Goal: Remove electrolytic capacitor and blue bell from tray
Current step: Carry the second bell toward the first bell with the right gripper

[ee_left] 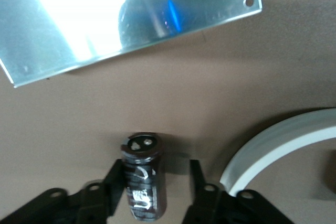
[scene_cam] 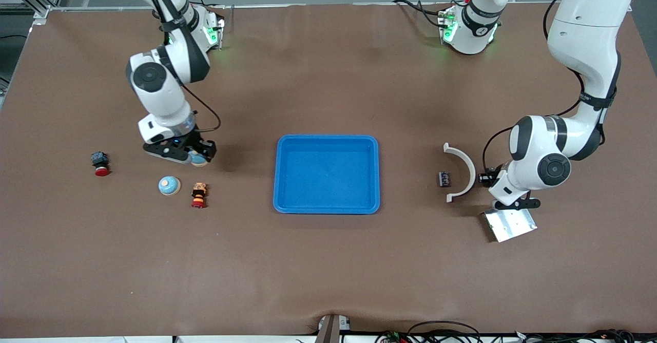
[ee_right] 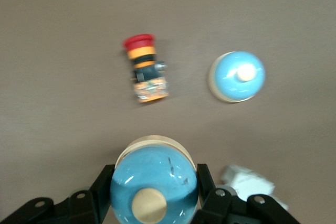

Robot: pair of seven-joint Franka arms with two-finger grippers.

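My left gripper (ee_left: 156, 174) is low over the table beside the white arc, open around a dark cylindrical capacitor (ee_left: 143, 182) that lies between its fingers. One finger (ee_left: 113, 182) touches it and the other stands a little apart. In the front view this gripper (scene_cam: 487, 178) hides the capacitor. My right gripper (ee_right: 155, 174) is shut on a blue bell with a cream knob (ee_right: 154, 184), its fingers pressed on both sides. The front view shows it (scene_cam: 197, 156) well above the table toward the right arm's end. A blue tray (scene_cam: 287, 199) stands at the table's middle.
A second blue bell (scene_cam: 169, 185) and a red-capped button (scene_cam: 198, 195) lie nearer the front camera than the right gripper, and another button (scene_cam: 100, 163) lies farther out. A white arc (scene_cam: 462, 171), a small dark part (scene_cam: 444, 179) and a metal plate (scene_cam: 509, 224) lie round the left gripper.
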